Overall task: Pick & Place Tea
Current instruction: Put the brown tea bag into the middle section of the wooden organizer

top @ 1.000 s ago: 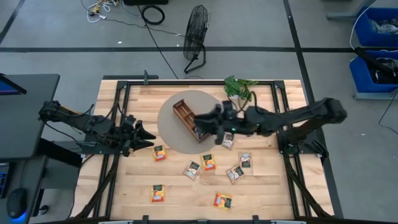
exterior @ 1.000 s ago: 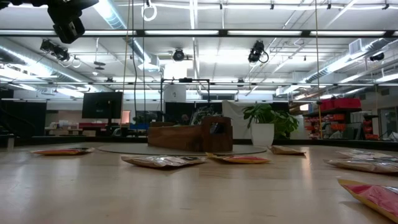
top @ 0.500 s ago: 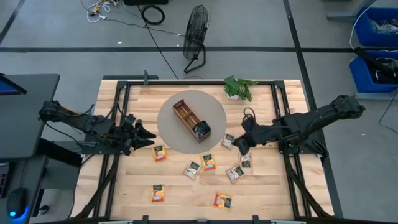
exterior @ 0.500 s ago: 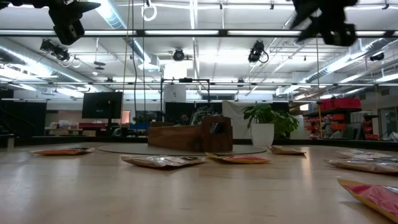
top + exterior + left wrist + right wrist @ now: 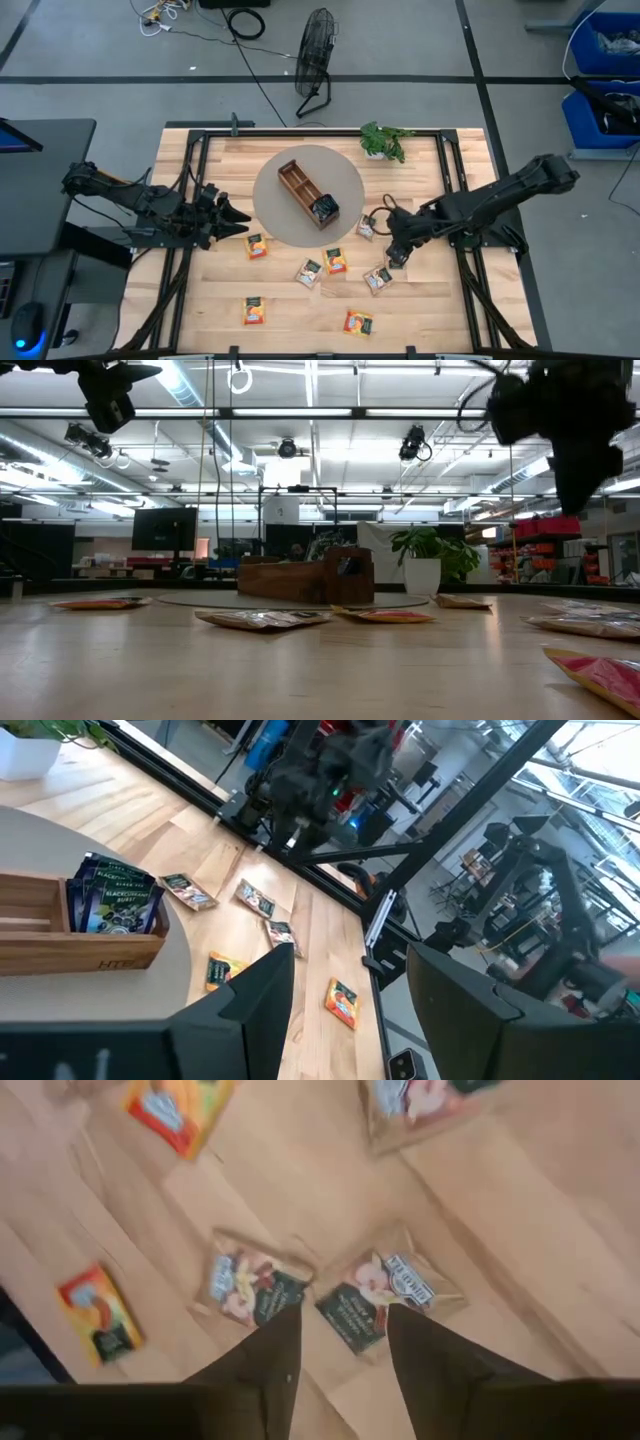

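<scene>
The right gripper (image 5: pixel 393 257), jaws parted and empty, hangs over a pale beige tea sachet (image 5: pixel 378 1298) lying flat on the wooden surface (image 5: pixel 300 310). The left gripper (image 5: pixel 238 220) waits released at the surface's left side

Pale striped wood desk (image 5: pixel 420 310) carries orange-yellow sachets (image 5: pixel 256 311) and beige ones with dark green print (image 5: pixel 375 1297). A brown wooden tray (image 5: pixel 303 190) on a grey round mat (image 5: pixel 345 185) holds dark blue sachets (image 5: pixel 112 896). Green plant (image 5: pixel 384 140) at twelve o'clock.
</scene>
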Controlling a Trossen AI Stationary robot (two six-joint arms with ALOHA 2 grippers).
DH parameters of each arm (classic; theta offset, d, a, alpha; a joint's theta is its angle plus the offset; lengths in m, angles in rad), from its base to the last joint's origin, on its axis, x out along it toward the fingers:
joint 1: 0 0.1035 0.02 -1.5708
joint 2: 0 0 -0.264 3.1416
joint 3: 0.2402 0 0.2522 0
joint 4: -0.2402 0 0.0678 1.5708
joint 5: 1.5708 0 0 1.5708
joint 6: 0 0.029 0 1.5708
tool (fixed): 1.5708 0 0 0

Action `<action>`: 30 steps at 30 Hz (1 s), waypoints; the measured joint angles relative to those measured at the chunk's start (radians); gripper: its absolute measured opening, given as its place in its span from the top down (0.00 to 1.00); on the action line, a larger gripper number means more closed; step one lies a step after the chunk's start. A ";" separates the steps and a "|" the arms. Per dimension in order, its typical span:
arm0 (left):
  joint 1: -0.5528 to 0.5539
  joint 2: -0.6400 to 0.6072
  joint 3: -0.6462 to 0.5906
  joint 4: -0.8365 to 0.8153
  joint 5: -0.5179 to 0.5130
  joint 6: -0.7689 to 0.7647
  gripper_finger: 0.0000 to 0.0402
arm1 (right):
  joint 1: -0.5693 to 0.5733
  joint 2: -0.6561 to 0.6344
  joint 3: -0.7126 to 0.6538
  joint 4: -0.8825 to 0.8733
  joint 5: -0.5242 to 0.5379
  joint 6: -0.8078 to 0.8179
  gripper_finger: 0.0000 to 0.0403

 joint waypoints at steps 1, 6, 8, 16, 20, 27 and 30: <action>0.000 0.000 0.000 0.000 0.000 -0.009 0.50 | -0.007 0.006 -0.024 0.026 -0.022 -0.016 0.60; 0.000 0.000 0.000 0.000 0.000 -0.040 0.50 | -0.045 0.011 -0.117 0.096 -0.074 -0.047 0.60; 0.000 0.000 0.000 0.000 0.000 -0.045 0.50 | -0.061 0.011 -0.142 0.100 -0.074 -0.080 0.60; 0.005 0.000 0.000 -0.012 0.000 -0.056 0.50 | -0.124 0.013 -0.215 0.103 -0.056 -0.161 0.60; 0.020 0.000 0.000 -0.015 0.000 -0.068 0.50 | -0.128 0.013 -0.246 0.138 -0.070 -0.207 0.60; 0.052 0.000 0.000 -0.015 0.000 -0.078 0.50 | -0.127 0.013 -0.309 0.234 -0.085 -0.205 0.60; 0.060 0.000 0.000 -0.017 -0.001 -0.088 0.50 | -0.127 0.014 -0.328 0.242 -0.091 -0.209 0.60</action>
